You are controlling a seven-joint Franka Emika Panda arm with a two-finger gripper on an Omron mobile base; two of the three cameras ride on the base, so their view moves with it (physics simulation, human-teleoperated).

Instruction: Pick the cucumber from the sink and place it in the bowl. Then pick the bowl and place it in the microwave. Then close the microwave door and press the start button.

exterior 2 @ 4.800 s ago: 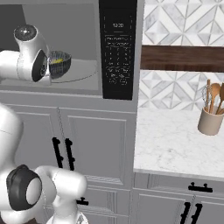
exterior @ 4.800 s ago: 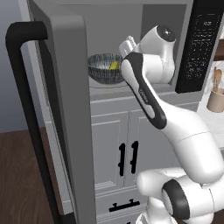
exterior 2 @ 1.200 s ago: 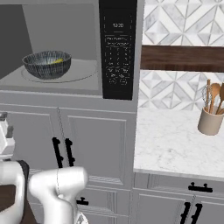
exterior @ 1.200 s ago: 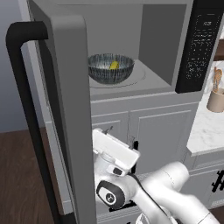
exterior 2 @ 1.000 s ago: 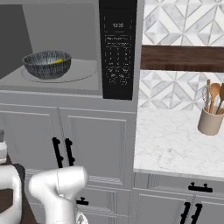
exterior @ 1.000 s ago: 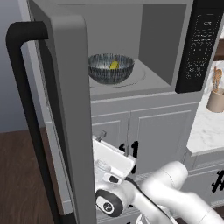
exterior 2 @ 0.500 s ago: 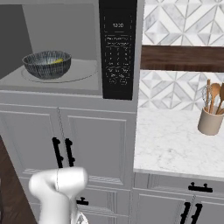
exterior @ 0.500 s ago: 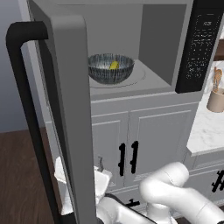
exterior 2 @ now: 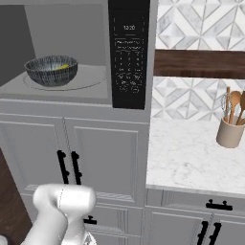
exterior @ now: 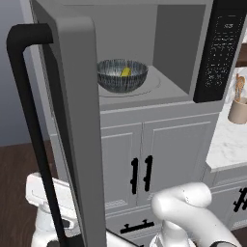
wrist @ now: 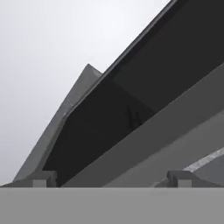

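Bowl (exterior: 122, 75) sits inside the microwave (exterior: 169, 58), on the pale round plate near the middle of the grey cavity floor. Cucumber (exterior: 126, 71) lies in the bowl, a small yellow piece against the pale inside. From the right base view the bowl (exterior 2: 51, 70) sits toward the left of the cavity, with the black keypad panel (exterior 2: 128, 52) to its right.

Microwave door (exterior: 72, 125) stands wide open, swung out toward the near left, its long black bar handle (exterior: 34, 130) on the outer edge. White hand of the arm is low, down behind the door's lower part in the left base view.

Gripper (wrist: 111, 177): two dark fingertips (wrist: 42, 178) set far apart at the bottom of the hand view, jaws fully spread, nothing between them. Ahead of them, close up, the door's grey frame and dark glass run slantwise.

Grey cabinet doors (exterior: 144, 159) with black handles below the microwave. Marble counter (exterior 2: 191, 158) to the right, with a utensil holder (exterior 2: 230, 130) on it.
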